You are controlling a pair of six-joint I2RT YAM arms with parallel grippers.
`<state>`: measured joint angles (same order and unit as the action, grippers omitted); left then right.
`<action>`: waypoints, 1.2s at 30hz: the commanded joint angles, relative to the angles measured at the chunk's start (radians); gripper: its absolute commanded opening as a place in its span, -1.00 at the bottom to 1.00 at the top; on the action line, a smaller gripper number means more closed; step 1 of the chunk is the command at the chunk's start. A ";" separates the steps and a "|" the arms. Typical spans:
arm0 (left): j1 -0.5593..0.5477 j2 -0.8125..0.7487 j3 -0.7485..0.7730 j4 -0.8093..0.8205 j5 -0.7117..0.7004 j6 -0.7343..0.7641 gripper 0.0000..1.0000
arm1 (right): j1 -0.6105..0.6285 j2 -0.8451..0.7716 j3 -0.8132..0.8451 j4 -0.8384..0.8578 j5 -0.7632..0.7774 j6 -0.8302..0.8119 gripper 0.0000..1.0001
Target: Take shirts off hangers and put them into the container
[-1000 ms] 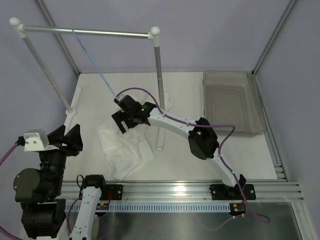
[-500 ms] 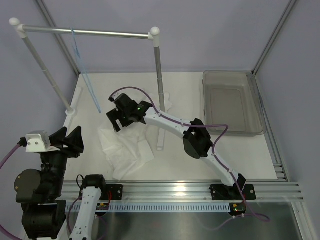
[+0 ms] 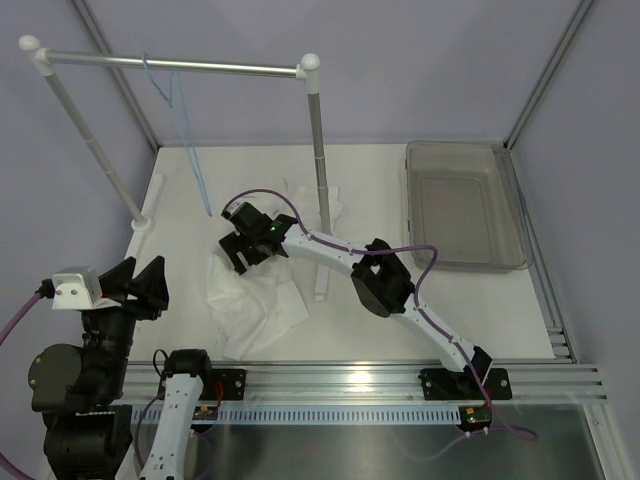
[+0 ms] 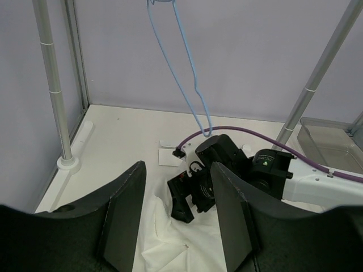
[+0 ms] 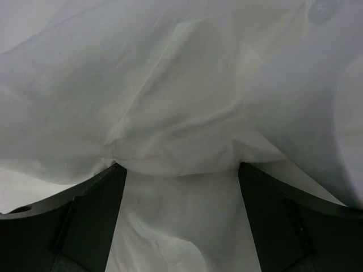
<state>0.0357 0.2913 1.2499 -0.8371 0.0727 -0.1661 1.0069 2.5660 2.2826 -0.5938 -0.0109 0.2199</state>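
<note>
The left gripper (image 3: 143,278) hovers at the near left, jaws partly apart and empty. Beyond it, 1 white shirt (image 3: 255,305) lies crumpled on the worktop (image 3: 380,180). The right gripper (image 3: 243,258) presses onto it, jaws wide, fabric bunched between them. Farther back, the blue hanger (image 3: 197,170) hangs from the rail (image 3: 220,68). The container (image 3: 520,210) sits far right.

Right wrist cam: I see the thin white fabric shirt (image 5: 170,85) filling nearly the whole frame, with soft creases running down to a pinched fold low in the middle. The right end effector (image 5: 180,170) has its two dark fingers (image 5: 91,215) spread wide at the bottom corners. Cloth lies between them and nothing is clamped. The fold edge sits right at the fingertip on the frame's left; I can't tell if it touches. Top right there's a small round pale button (image 5: 320,10), blurred.
</note>
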 commanded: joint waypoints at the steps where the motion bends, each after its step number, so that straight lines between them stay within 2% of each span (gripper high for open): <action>1: 0.003 -0.006 0.003 0.029 0.032 0.002 0.08 | 0.004 -0.007 -0.024 0.011 0.031 -0.008 0.72; 13: 0.003 -0.066 0.003 0.041 0.012 -0.050 0.07 | 0.024 -0.013 -0.123 0.040 0.049 -0.007 0.10; 14: 0.003 -0.070 0.008 0.043 0.009 -0.053 0.07 | 0.030 -0.013 -0.124 0.037 0.054 -0.007 -0.06; 17: 0.003 -0.078 0.023 0.047 -0.007 -0.065 0.07 | 0.036 -0.027 -0.132 0.035 0.058 -0.007 -0.19; 18: 0.001 -0.080 0.026 0.049 -0.010 -0.069 0.07 | 0.036 -0.036 -0.149 0.041 0.058 -0.004 -0.34; 20: 0.001 -0.081 0.031 0.043 -0.011 -0.081 0.07 | 0.039 -0.073 -0.188 0.055 0.066 -0.001 -0.47; 22: 0.003 -0.083 0.036 0.035 -0.008 -0.090 0.07 | 0.036 -0.104 -0.218 0.072 0.071 0.001 -0.74; 25: 0.001 -0.092 0.037 0.021 -0.017 -0.098 0.08 | 0.041 -0.185 -0.290 0.098 0.078 0.004 -1.00; 36: -0.007 -0.109 0.057 -0.036 -0.019 -0.142 0.08 | 0.139 -0.605 -0.572 0.184 0.173 -0.007 -1.00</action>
<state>0.0338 0.1894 1.2739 -0.8597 0.0593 -0.2886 1.1053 2.1307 1.7393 -0.4465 0.1036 0.2199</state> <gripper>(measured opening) 0.541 0.019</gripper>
